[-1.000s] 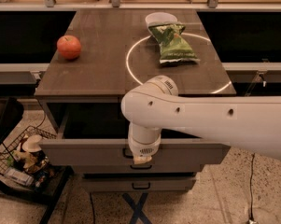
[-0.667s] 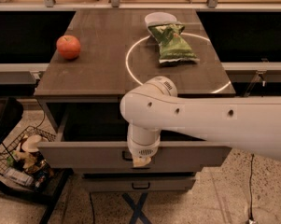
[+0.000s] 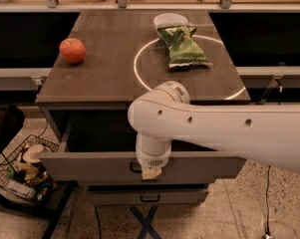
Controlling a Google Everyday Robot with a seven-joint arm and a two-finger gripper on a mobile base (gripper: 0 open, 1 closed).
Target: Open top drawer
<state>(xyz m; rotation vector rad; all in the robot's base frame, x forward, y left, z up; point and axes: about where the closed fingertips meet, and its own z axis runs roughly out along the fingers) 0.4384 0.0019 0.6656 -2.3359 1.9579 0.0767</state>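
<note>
Dark wooden cabinet top (image 3: 104, 78) is carrying a round red apple (image 3: 72, 50) and a crinkled green bag (image 3: 183, 47). Below it, the white gripper (image 3: 150, 173) is at the small black handle (image 3: 135, 168) of the pulled-out grey top drawer (image 3: 89, 167).

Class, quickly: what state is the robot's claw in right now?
Claw: down at the front of the wide grey top drawer, which stands partly open; open or closed cannot be told.

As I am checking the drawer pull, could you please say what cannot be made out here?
Camera view: the gripper sits at the front of the wide grey top drawer; the white arm covers most of its small black handle.
The drawer's inside lies in shadow under the wooden top; contents unclear.
The arm is cut off by the right edge.
</note>
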